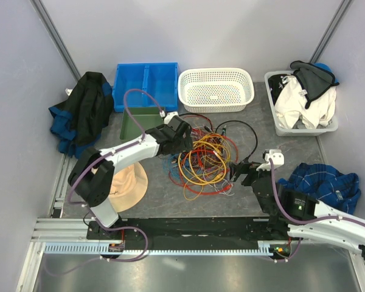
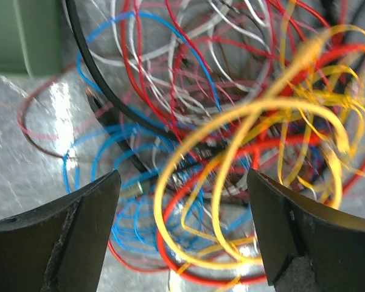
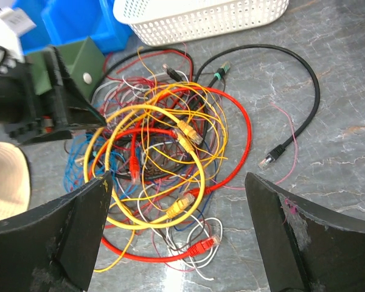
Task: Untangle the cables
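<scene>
A grey marbled bench (image 1: 170,207) is sitting between pale walls (image 1: 231,30). From the left, one dark garment heap (image 1: 82,109), one tan hat (image 1: 129,182), one blue bin (image 1: 146,82), one green tray (image 1: 139,121), one white basket (image 1: 216,89), one grey tub (image 1: 304,129) of clothes and one blue checked cloth (image 1: 319,182) are lying around it. The left end effector (image 2: 182,188) is hanging released over the left edge of the cables (image 1: 204,159), which are lying in one tangle at mid-bench. The right end effector (image 3: 176,188) is gaping wide, gripping nothing, just right of them.

Tangled heap of yellow, red, blue, white, black cables (image 1: 205,161) mid-table
</scene>
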`<act>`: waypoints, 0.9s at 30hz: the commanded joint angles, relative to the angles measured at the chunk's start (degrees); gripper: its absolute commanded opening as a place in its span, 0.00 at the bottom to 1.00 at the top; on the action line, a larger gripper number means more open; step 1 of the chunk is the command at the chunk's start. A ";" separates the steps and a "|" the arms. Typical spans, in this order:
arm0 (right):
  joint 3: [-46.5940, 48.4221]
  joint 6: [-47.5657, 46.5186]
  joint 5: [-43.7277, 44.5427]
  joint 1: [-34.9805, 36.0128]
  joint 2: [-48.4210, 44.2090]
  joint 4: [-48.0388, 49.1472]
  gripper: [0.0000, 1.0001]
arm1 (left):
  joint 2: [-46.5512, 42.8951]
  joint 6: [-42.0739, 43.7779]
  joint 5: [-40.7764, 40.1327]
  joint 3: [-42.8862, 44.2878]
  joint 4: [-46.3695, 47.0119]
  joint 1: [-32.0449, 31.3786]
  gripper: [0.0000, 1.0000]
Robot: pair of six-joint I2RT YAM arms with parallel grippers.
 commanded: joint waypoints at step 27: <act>2.51 -0.81 -0.76 0.13 4.20 1.15 0.97 | -15.43 13.85 0.88 13.14 -3.19 -0.19 0.02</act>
